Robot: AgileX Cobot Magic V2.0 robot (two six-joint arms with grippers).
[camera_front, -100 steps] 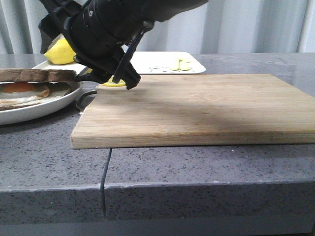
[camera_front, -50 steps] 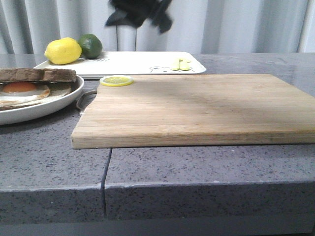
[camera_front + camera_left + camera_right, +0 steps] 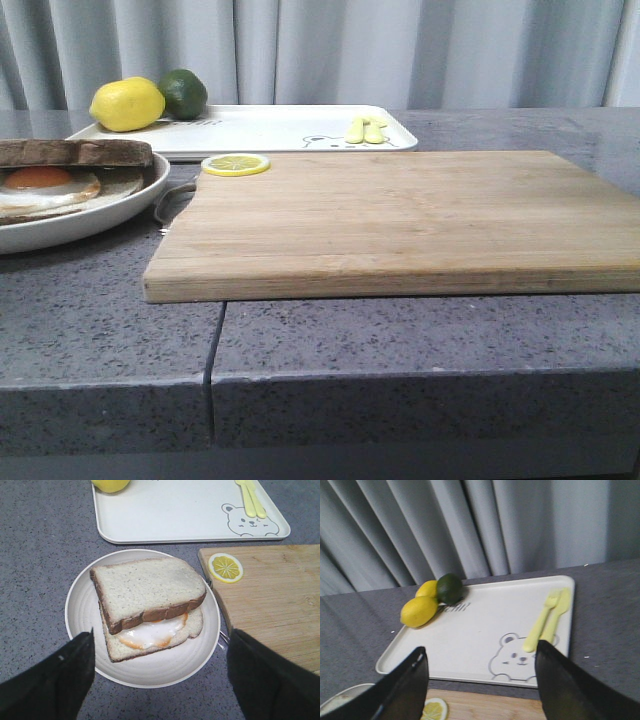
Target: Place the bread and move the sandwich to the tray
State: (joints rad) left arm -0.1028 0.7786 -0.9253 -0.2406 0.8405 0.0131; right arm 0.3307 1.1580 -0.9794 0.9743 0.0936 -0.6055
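The sandwich (image 3: 150,630) lies on a round white plate (image 3: 165,667) at the table's left, also seen in the front view as sandwich (image 3: 50,185) on plate (image 3: 90,215). The bread (image 3: 147,587) rests on top of the fried egg, slightly askew, showing as a dark crust edge (image 3: 75,152) from the front. My left gripper (image 3: 161,634) hovers above the plate, open and holding nothing. The white tray (image 3: 280,125) stands behind the plate and board. My right gripper (image 3: 481,647) hangs open and empty in front of the tray (image 3: 470,630). Neither gripper shows in the front view.
A wooden cutting board (image 3: 400,215) fills the table's middle, with a lemon slice (image 3: 235,164) on its far left corner. On the tray sit two lemons (image 3: 127,104), a lime (image 3: 183,93) and a yellow fork and spoon (image 3: 365,130). A curtain hangs behind.
The black arm that hung low beside the plate and board corner has risen up and left the front view. Sandwich, plate and board have not moved.
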